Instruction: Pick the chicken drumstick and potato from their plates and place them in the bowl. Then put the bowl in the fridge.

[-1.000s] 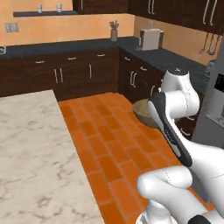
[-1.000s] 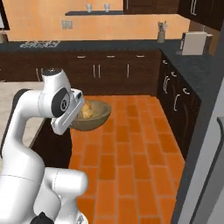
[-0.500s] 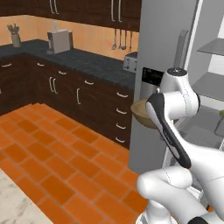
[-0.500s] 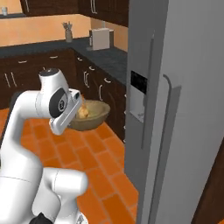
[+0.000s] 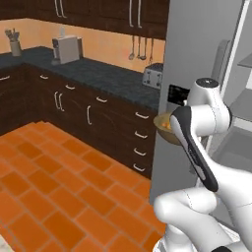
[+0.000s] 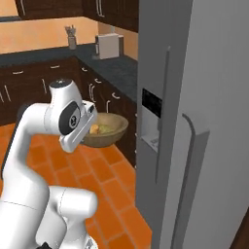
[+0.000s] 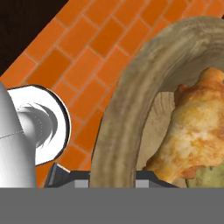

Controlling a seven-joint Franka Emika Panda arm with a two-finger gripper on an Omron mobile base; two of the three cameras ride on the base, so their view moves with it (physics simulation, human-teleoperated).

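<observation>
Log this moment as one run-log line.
phase: carrying to fridge | gripper: shut on bowl rim | contents: chicken drumstick, potato | fridge: ahead

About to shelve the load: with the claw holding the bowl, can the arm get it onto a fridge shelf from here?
Not yet; the base has to drive closer first. The claw is shut on the bowl, which holds the chicken drumstick. The fridge door stands open, and past it, in the left base view, bare shelves show beside the arm.

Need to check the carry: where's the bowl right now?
The bowl is held up off the floor at the gripper, just left of the fridge in the right base view, with the drumstick inside.
</observation>
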